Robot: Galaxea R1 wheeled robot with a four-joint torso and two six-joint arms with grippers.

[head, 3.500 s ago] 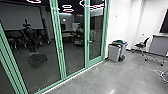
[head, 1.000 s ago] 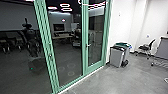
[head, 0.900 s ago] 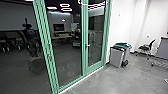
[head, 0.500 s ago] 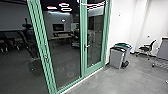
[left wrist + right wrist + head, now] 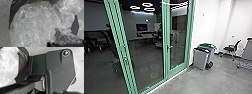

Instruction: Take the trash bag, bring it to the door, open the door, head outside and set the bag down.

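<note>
Bag close to the robot, glass door shut ahead.
The bag [image 5: 31,25], clear and bulging, with dark plastic along one edge, shows close up in the left wrist view, and in the right one beside the robot's dark plate [image 5: 60,72]; I cannot tell whether it hangs or rests. How far open the left hand or the right hand is, or what either has hold of, I cannot tell. The green-framed door [image 5: 177,70] has a handle [image 5: 169,47]; two bins [image 5: 200,60] stand just beside it on the floor [image 5: 186,83].
</note>
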